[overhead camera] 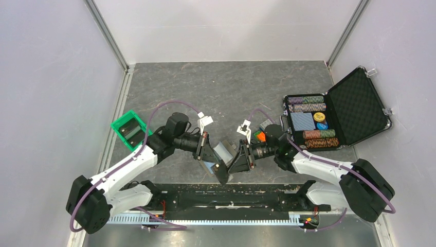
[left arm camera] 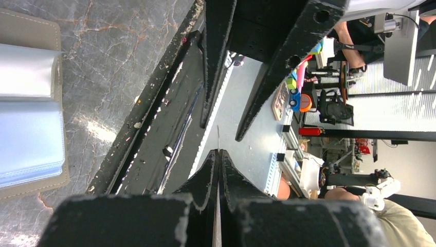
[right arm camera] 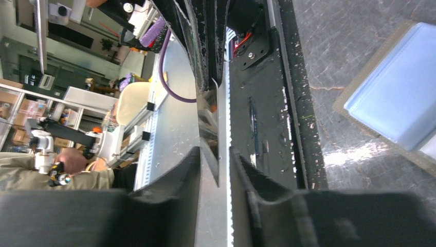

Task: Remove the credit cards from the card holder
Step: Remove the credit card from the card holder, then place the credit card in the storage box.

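Observation:
The card holder [overhead camera: 222,151] lies open on the table between the arms, its pale-blue inside up. It also shows in the left wrist view [left arm camera: 31,113] and in the right wrist view [right arm camera: 396,103]. My left gripper [overhead camera: 218,161] [left arm camera: 218,151] is shut on a thin dark credit card [left arm camera: 218,138], seen edge-on and held above the table's near edge. My right gripper [overhead camera: 232,169] [right arm camera: 215,149] faces it with its jaws slightly apart. The card's free end [right arm camera: 208,128] sits in the gap between them. Other cards are visible in the chip case.
A black poker-chip case [overhead camera: 337,116] stands open at the right, holding chips and a blue card deck. A green bin [overhead camera: 129,129] sits at the left. A black rail [overhead camera: 226,198] runs along the near edge under both grippers.

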`<state>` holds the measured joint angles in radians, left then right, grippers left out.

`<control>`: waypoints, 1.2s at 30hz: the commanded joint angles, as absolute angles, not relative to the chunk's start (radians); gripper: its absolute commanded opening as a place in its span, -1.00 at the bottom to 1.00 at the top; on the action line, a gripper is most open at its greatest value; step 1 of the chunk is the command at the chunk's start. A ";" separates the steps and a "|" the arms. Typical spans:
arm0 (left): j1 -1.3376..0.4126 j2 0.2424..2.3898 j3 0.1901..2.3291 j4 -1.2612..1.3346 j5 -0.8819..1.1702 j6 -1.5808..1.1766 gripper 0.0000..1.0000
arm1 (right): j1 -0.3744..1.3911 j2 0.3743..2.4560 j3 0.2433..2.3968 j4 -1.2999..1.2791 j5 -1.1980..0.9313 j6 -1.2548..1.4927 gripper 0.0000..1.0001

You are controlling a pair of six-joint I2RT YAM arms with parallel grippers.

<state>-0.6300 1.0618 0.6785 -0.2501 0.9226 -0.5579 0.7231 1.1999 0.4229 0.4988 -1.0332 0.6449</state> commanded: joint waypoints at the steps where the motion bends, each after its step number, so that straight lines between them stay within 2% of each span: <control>1: -0.632 1.017 0.715 -0.224 0.855 -0.550 -0.95 | 0.725 1.163 0.425 0.519 -0.993 0.631 -0.09; 3: -0.632 1.021 0.733 -0.240 0.810 -0.557 -0.95 | 0.721 1.149 0.432 0.479 -0.966 0.614 0.15; 4: -0.632 1.025 0.743 -0.246 0.791 -0.566 -0.95 | 0.719 1.139 0.439 0.455 -0.951 0.598 0.32; 6: -0.631 1.027 0.763 -0.249 0.751 -0.583 -0.95 | 0.716 1.116 0.450 0.405 -0.922 0.569 0.84; 7: -0.631 1.022 0.771 -0.239 0.735 -0.600 -0.95 | 0.716 1.103 0.454 0.390 -0.908 0.557 0.96; 11: -0.626 1.001 0.821 -0.242 0.624 -0.620 -0.95 | 0.716 1.059 0.453 0.374 -0.865 0.554 0.96; 15: -0.612 0.992 0.926 -0.356 0.393 -0.568 -0.96 | 0.715 1.028 0.436 0.368 -0.801 0.547 0.96; 20: -0.540 0.940 0.949 -0.396 0.106 -0.600 -0.95 | 0.716 1.005 0.437 0.257 -0.666 0.473 0.96; 30: -0.232 0.803 0.851 -0.388 -0.270 -0.541 -0.95 | 0.715 0.984 0.401 0.214 -0.625 0.433 0.96; 36: -0.013 0.807 0.858 -0.407 -0.324 -0.506 -0.95 | 0.715 0.977 0.409 0.167 -0.667 0.375 0.96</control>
